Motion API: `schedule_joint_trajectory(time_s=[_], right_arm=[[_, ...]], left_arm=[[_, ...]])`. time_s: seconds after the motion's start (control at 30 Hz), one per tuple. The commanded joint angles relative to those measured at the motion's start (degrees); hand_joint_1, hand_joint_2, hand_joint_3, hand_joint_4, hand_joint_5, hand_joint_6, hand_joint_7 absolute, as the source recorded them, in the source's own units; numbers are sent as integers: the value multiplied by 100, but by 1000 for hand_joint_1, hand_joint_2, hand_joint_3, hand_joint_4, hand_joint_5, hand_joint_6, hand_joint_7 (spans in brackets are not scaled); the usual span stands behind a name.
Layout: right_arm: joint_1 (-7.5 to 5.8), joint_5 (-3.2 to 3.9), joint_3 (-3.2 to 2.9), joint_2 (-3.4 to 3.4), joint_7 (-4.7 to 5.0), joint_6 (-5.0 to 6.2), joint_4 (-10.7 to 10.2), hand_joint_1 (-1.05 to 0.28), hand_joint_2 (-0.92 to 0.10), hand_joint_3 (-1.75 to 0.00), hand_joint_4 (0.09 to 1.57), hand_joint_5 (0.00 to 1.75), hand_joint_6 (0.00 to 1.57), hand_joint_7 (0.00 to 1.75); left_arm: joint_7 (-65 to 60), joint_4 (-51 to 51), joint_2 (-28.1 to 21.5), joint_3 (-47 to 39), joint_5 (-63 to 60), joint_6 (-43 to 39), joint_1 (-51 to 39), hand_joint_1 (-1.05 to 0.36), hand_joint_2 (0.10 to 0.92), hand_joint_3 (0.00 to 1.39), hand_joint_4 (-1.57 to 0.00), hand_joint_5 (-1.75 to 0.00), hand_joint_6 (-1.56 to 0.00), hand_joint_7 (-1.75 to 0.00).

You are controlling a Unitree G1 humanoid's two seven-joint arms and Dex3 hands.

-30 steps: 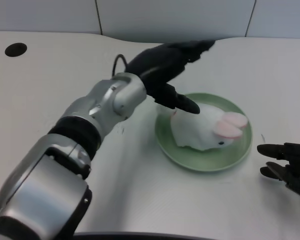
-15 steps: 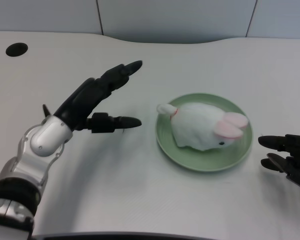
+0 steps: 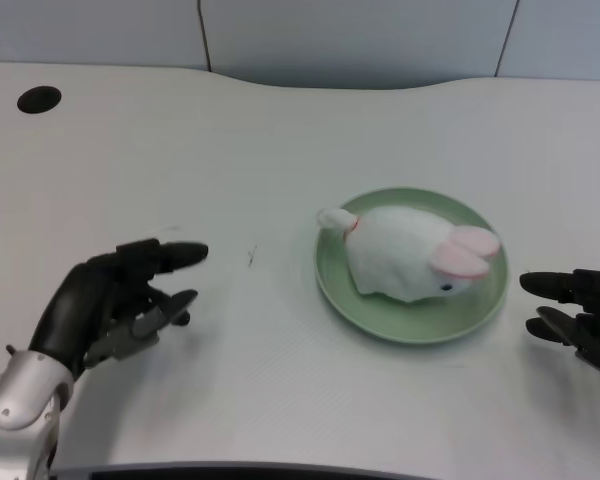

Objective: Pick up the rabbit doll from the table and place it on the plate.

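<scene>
The white rabbit doll (image 3: pixel 400 262) lies on its belly on the green plate (image 3: pixel 412 325), its pink ears pointing right and its small tail poking out over the plate's left rim. A dark eye shows on the near side of its head. The plate sits on the white table (image 3: pixel 280 140), right of the middle.

Well apart from the plate, near the left front edge, the left hand (image 3: pixel 115 310) hovers low over the table with its black fingers loosely spread and gently curled, holding nothing. They point right, toward the plate. Its silver wrist runs off the lower left corner.

At the far left, a round dark hole (image 3: pixel 38 99) is set in the tabletop. A small dark mark (image 3: pixel 251 257) sits on the table between hand and plate.
</scene>
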State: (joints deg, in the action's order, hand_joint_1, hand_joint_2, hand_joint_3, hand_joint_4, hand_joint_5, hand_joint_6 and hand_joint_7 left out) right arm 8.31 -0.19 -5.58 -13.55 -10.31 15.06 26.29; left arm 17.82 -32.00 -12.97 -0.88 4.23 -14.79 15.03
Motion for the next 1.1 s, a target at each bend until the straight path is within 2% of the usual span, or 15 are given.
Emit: schedule_joint_trajectory(time_s=[0.03, 0.07, 0.1, 0.17, 0.27, 0.4, 0.53, 0.67, 0.73, 0.83, 0.93, 1.0, 1.1], right_arm=[[18, 75, -86, -91, -29, 91, 171, -400, -921, -181, 1056, 5, 941, 11], [24, 76, -90, -88, -32, 102, 186, -400, -921, -179, 1056, 5, 942, 11], [58, 71, -96, -92, -38, 162, 277, -401, -921, -179, 1057, 5, 942, 10], [108, 64, -104, -97, -47, 253, 409, -407, -921, -178, 1060, 7, 939, 8], [231, 67, -117, -101, -61, 343, 637, -408, -921, -178, 1059, 6, 941, 7], [358, 42, -113, -74, 3, 280, 772, -409, -921, -174, 1058, 5, 943, 7], [461, 26, -97, -88, -9, 183, 848, -416, -921, -172, 1047, 1, 932, 1], [639, 50, -116, -110, -58, 270, 1128, -412, -921, -173, 1050, 4, 936, 3], [731, 113, -155, -103, -98, 302, 1277, -412, -921, -169, 1055, 6, 940, 5], [857, 91, -170, -116, -60, 356, 1485, -410, -921, -165, 1047, 2, 940, 4], [993, 123, -199, -113, -65, 390, 1684, -408, -921, -161, 1053, 5, 935, 1], [1085, 115, -203, -126, -57, 445, 1844, -404, -921, -157, 1051, 4, 936, 1], [1162, 105, -202, -146, -39, 489, 1978, -402, -921, -157, 1048, 2, 933, 0]], left_arm=[[219, 216, -74, -48, 112, 245, -376, -462, 921, 489, -582, -1736, -522, -1382], [235, 252, -76, -51, 112, 274, -395, -462, 921, 495, -586, -1742, -498, -1455], [281, 269, -75, -46, 129, 356, -428, -462, 921, 497, -587, -1744, -489, -1480], [340, 295, -74, -42, 149, 465, -469, -476, 921, 510, -594, -1746, -383, -1676], [490, 100, -64, -74, 223, 565, -391, -443, 921, 546, -589, -1746, -339, -1738], [883, -213, -78, -204, 507, 739, -215, -424, 921, 562, -591, -1746, -325, -1746], [1036, -506, -101, -221, 438, 582, -54, -436, 921, 552, -657, -1746, -351, -1746], [1055, -816, -97, -238, 409, 567, 164, -439, 921, 548, -678, -1746, -362, -1746], [1007, -969, -76, -252, 396, 542, 263, -437, 921, 542, -684, -1746, -380, -1746], [1033, -1181, -44, -282, 424, 443, 382, -436, 921, 536, -687, -1746, -391, -1746], [1064, -1384, -41, -294, 421, 335, 497, -446, 921, 532, -688, -1746, -389, -1746], [1072, -1528, -31, -310, 432, 285, 579, -447, 921, 529, -689, -1746, -386, -1746], [1068, -1667, -18, -328, 438, 225, 664, -442, 921, 530, -689, -1746, -387, -1746]])
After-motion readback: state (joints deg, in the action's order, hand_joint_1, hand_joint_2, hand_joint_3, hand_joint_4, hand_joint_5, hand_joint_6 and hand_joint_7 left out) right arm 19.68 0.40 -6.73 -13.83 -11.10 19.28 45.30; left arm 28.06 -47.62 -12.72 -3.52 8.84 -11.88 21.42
